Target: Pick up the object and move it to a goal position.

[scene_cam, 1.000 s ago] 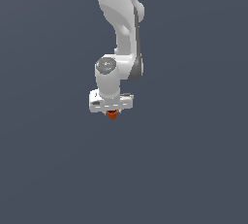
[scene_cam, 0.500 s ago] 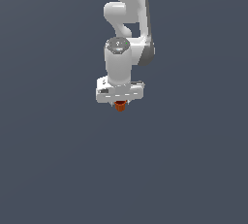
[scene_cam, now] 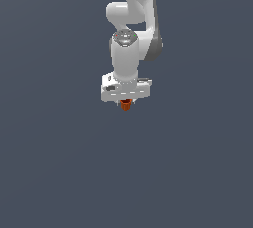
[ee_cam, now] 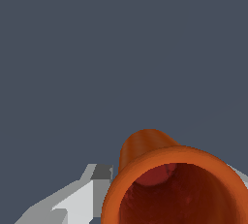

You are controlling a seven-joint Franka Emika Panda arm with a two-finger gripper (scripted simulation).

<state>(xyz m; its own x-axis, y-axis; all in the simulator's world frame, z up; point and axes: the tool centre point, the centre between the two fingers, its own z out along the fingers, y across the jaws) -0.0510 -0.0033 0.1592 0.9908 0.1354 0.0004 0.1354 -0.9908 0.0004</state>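
The white arm (scene_cam: 132, 49) hangs vertically against a plain slate-grey backdrop. Its end effector (scene_cam: 126, 102) is clamped on the orange-red cup (scene_cam: 126, 105), which protrudes just below the white hand body. In the wrist view the cup (ee_cam: 164, 179) fills the near field, rim wider than its base, one pale finger (ee_cam: 80, 201) pressed against its side.

The tool (scene_cam: 126, 99) carried the cup (scene_cam: 126, 104) toward the exterior view's right

Tiny orange-red cup (scene_cam: 126, 104), rim up
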